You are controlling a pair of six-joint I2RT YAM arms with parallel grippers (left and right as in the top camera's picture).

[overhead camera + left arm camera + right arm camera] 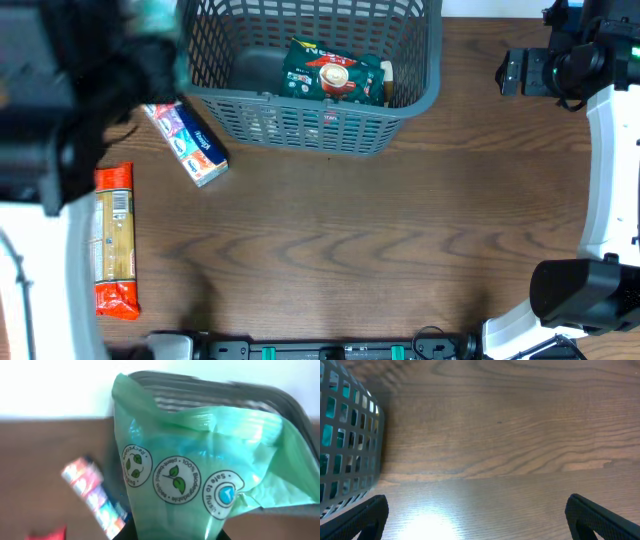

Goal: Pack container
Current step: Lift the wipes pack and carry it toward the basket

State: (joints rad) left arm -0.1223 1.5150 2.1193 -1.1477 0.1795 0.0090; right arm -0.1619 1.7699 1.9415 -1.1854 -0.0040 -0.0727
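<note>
One pack [333,72] in basket [400,110]; left gripper [170,536] holds a bag [200,450], right gripper [477,515] open; box [186,143], pasta [115,240] unpacked by left edge.

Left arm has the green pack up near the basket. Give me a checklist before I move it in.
1. Grip on the green pack: ok, it hangs from the left gripper above the table.
2. Pack above the basket opening: not ok, the overhead view shows it just outside the left rim.
3. Free room inside: ok, bare floor shows left of the coffee pack.
4. Right gripper out of the way: ok, open over bare table beside the basket.
5. How deep the grip is: cannot tell, the pack hides it.
</note>
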